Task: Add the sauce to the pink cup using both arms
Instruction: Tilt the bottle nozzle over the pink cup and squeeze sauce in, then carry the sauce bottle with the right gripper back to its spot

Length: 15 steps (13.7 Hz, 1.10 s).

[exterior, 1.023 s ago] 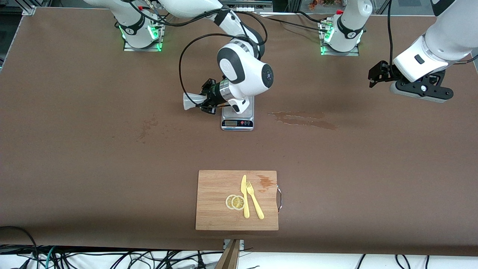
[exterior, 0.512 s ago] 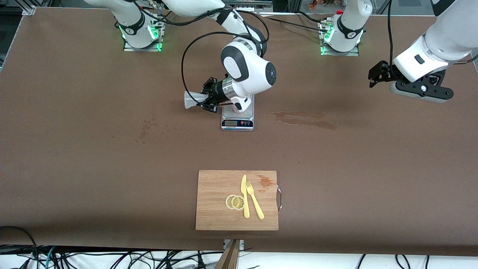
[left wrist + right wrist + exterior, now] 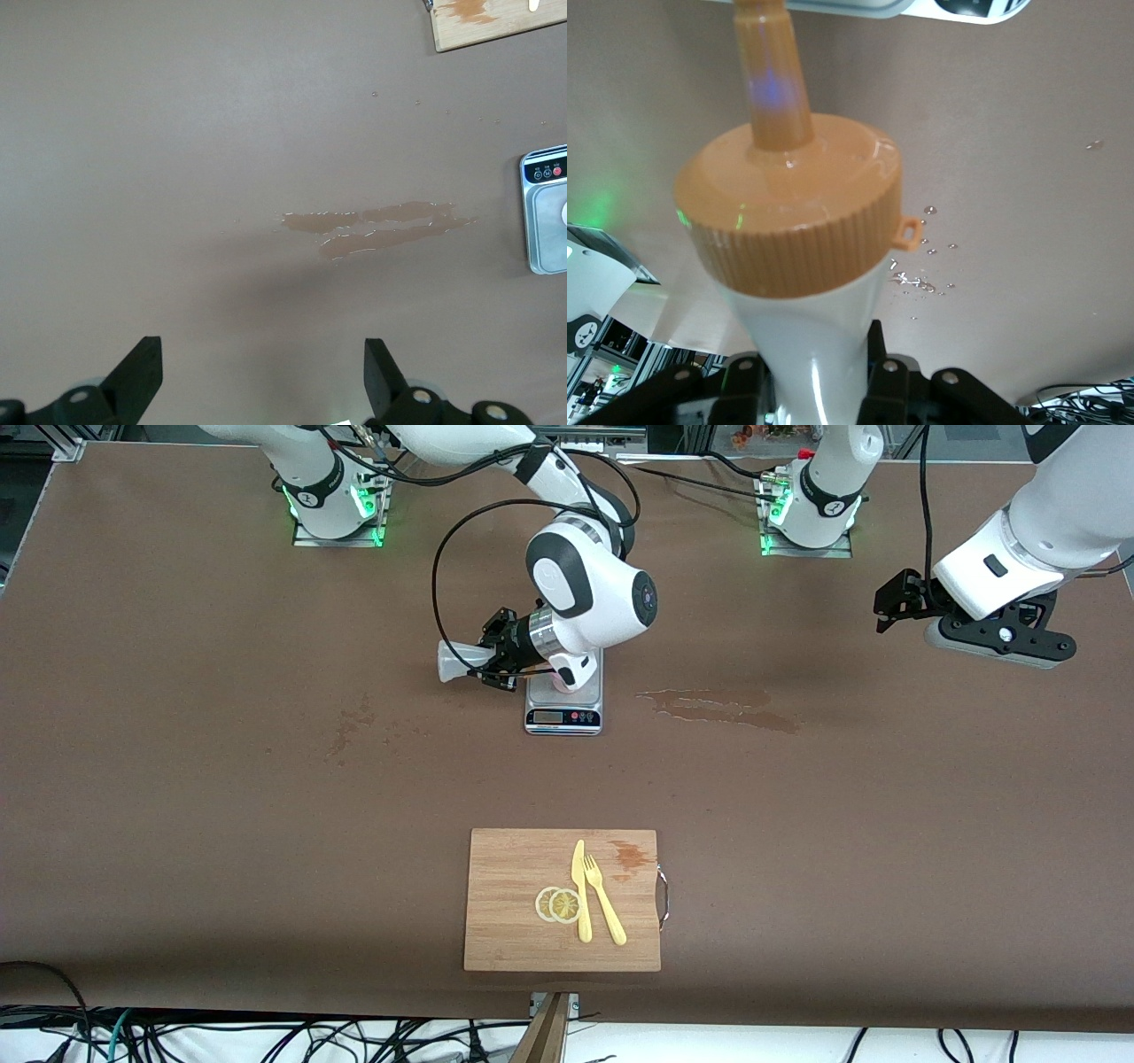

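Right gripper (image 3: pixel 496 657) clamped on the sauce (image 3: pixel 456 662) beside scale (image 3: pixel 564 707)

Brown table (image 3: pixel 177 824), wet stains (image 3: pixel 718 708), tangled black cables (image 3: pixel 266 1036) on white floor below

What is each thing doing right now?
sauce bottle: capped, held off the table, lying sideways in the grip.
right gripper: shut on the sauce bottle, beside the scale.
left gripper: open, empty, waiting over bare table.
scale: on the table, partly hidden by the right arm.
wet stain: spread on the table.
lemon slices: flat, overlapping, on the cutting board.
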### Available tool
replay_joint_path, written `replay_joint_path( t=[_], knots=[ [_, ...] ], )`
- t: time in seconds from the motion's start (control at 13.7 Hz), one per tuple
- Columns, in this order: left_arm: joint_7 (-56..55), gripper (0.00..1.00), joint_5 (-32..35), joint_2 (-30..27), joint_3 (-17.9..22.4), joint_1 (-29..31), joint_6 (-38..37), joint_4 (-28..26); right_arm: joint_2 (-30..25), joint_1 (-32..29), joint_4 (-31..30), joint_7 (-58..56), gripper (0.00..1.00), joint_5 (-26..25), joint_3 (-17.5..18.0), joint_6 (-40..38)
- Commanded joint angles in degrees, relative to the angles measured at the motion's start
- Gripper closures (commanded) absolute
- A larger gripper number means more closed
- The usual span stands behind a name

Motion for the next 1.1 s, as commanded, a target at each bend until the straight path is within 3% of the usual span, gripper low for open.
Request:
replay_joint_path(
  t=[0.0, 0.44, 1.02],
  knots=[
    [0.8, 0.00, 1.3, 0.4, 0.1, 0.0, -1.2, 1.4, 0.3, 0.1, 2.5, -0.1, 0.93, 3.0, -0.9, -1.8],
    [0.7, 0.00, 1.2, 0.4, 0.0, 0.0, -1.2, 1.4, -3.8, -3.7, 2.2, -0.6, 0.92, 10.8, -1.9, -1.5],
    [0.8, 0.00, 1.3, 0.3, -0.4, -0.5, -1.2, 1.4, -17.3, -21.0, -5.8, -10.8, 0.90, 30.9, -1.9, 6.5]
  ],
)
